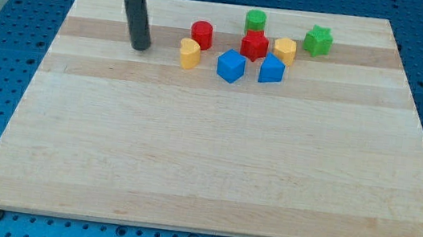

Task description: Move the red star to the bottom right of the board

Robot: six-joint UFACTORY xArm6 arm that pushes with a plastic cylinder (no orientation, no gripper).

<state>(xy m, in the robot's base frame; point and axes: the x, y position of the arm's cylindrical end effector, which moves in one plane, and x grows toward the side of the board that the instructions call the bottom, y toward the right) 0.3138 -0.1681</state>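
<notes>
The red star [254, 45] lies near the view's top, in the middle of a cluster of blocks. A green cylinder [256, 20] is just above it, a yellow hexagon [285, 50] at its right, a blue block [272, 69] at its lower right and a blue cube [231, 66] at its lower left. My tip [140, 46] rests on the board well to the left of the star, left of the yellow heart-like block [190, 54] and the red cylinder [202, 33].
A green star [317, 40] sits at the cluster's right end. The wooden board [212, 175] lies on a blue perforated table; its edges run close to the frame's left, right and bottom.
</notes>
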